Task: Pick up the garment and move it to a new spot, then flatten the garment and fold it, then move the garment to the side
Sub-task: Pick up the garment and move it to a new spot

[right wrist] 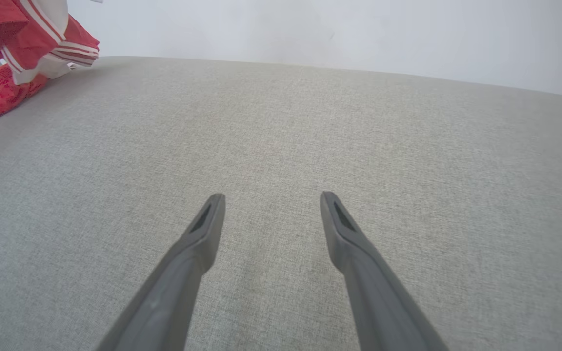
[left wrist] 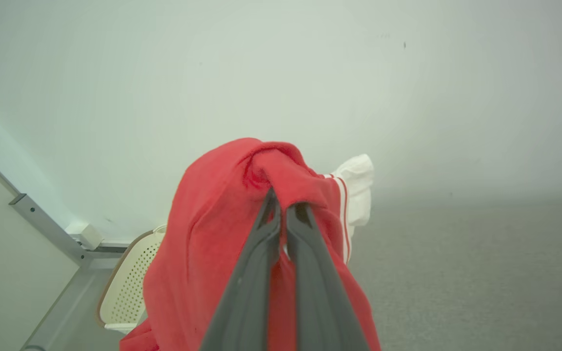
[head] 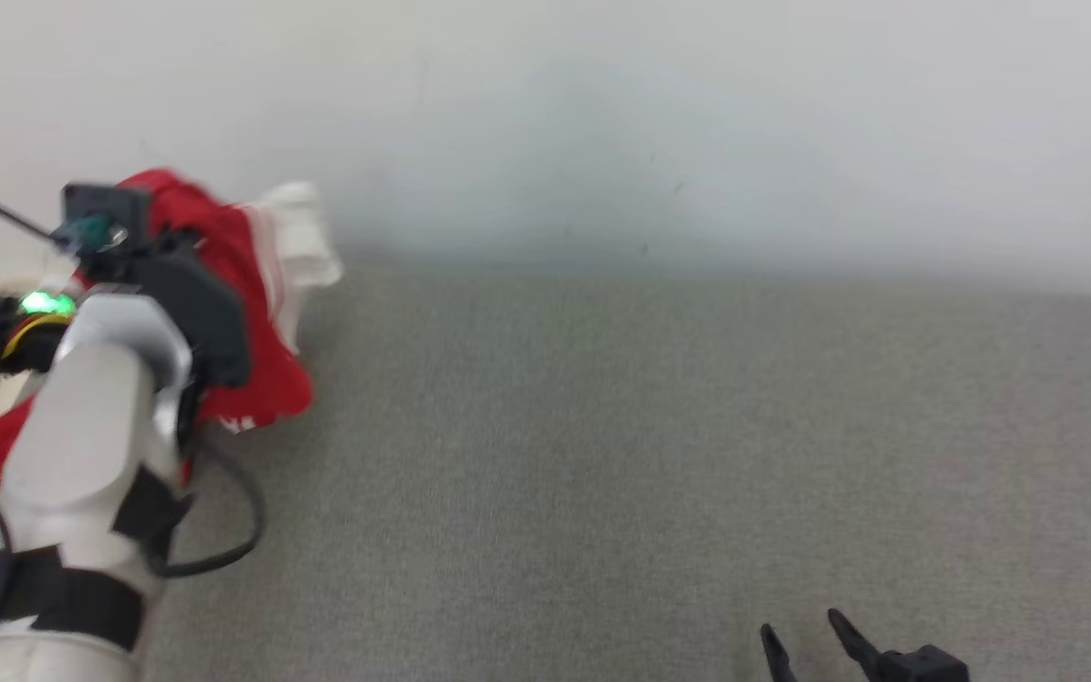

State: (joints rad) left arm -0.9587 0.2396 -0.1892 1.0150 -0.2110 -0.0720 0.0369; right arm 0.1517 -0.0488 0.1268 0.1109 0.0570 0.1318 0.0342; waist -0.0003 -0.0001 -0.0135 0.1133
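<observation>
Two pincers: the left pincer (left wrist: 283, 200) is clamped on a red, white-trimmed garment (left wrist: 212, 234), held up at the grey counter's (head: 602, 426) far left corner. The right pincer (right wrist: 271, 200) hovers by the near edge, fingers apart.

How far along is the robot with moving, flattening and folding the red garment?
Done: the left gripper is shut on the red garment, bunched and apparently lifted. In hand: carrying it to a new spot. Left: flattening, folding, moving aside; the right gripper hangs open over the grey surface.
</observation>
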